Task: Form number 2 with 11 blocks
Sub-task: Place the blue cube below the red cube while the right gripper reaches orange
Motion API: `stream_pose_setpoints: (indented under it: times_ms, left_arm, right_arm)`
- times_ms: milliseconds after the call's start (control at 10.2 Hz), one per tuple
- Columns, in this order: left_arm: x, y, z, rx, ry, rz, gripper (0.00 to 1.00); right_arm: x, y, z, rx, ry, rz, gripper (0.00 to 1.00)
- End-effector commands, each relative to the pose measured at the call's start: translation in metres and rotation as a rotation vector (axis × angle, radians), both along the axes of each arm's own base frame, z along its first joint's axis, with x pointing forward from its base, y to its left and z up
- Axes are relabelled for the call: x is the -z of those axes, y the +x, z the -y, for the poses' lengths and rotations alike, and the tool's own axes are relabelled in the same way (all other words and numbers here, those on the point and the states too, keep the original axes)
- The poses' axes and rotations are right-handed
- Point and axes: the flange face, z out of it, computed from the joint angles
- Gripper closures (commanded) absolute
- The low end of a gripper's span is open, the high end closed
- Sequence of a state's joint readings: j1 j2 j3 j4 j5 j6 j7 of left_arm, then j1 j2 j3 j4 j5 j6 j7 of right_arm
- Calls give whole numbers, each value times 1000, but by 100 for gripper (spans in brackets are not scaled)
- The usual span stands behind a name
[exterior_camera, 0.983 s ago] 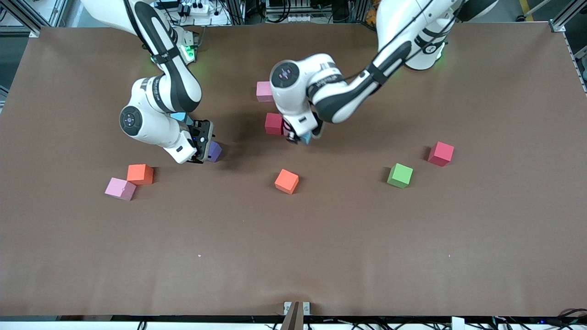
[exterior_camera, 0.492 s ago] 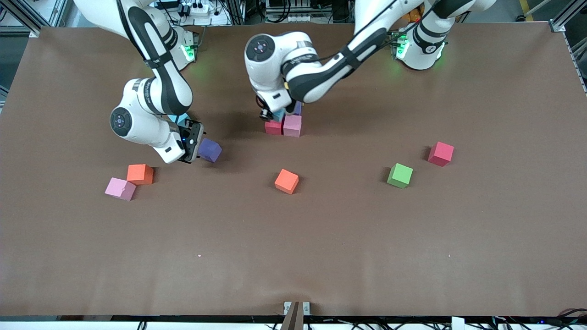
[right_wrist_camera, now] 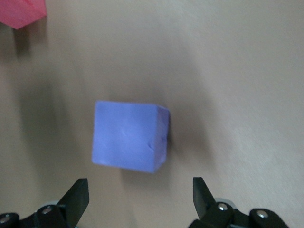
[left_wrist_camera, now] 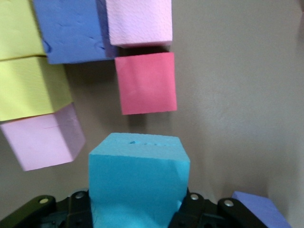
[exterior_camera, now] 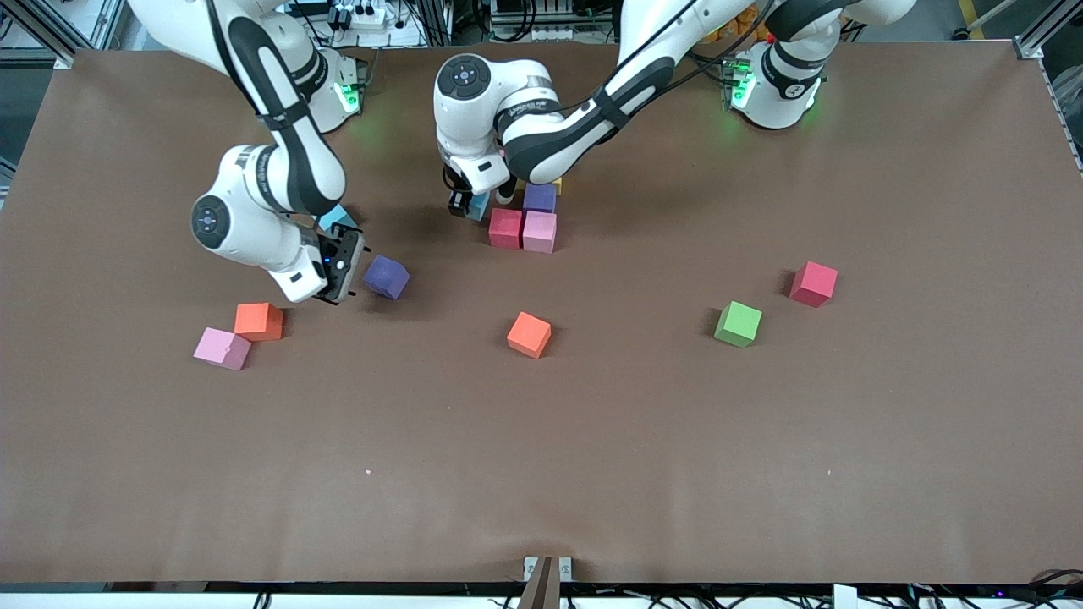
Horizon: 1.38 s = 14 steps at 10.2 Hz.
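Partly built number 2 [exterior_camera: 529,218] toward the arms' bases: red block [exterior_camera: 505,227] touching pink block [exterior_camera: 539,232], purple block [exterior_camera: 539,197] just above the pink. Cyan block [exterior_camera: 479,205] clamped in the left hand [exterior_camera: 470,205], low beside the red block. Right hand [exterior_camera: 340,272] spread wide, gripping nothing, just beside a loose purple block [exterior_camera: 387,277] on the counter [exterior_camera: 592,440], nearer the right arm's end than the digit.

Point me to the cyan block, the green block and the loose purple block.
cyan block [left_wrist_camera: 137,178], left wrist view, its top face.
green block [exterior_camera: 739,323], front view, its top face.
loose purple block [right_wrist_camera: 128,135], right wrist view, its top face.
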<state>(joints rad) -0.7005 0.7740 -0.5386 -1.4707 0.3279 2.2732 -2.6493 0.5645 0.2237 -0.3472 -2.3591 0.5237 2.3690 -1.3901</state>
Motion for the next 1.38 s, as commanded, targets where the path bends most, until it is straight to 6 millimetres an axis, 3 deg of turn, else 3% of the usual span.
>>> stream_pose_setpoints:
  times_ms: [0, 295, 492, 688, 787, 1278]
  left_arm:
    - [12, -7, 18, -66, -36, 16, 78]
    - [29, -8, 22, -142, -41, -6, 78]
    - [40, 3, 14, -256, -11, -17, 78]
    - [47, 9, 7, -321, 24, -44, 78]
    - [50, 14, 4, -343, 36, -50, 78]
    - [67, 3, 4, -392, 78, -72, 78]
  right_arm:
    - [-5, -3, 55, 7, 28, 15, 2]
    - [-10, 8, 106, 12, -5, 65, 0]
    - [-41, 45, 115, -135, -125, 151, 0]
    - [-53, 56, 116, -258, -186, 178, 0]
    - [-56, 62, 127, -310, -202, 199, 0]
    - [-22, 59, 166, -304, -202, 111, 0]
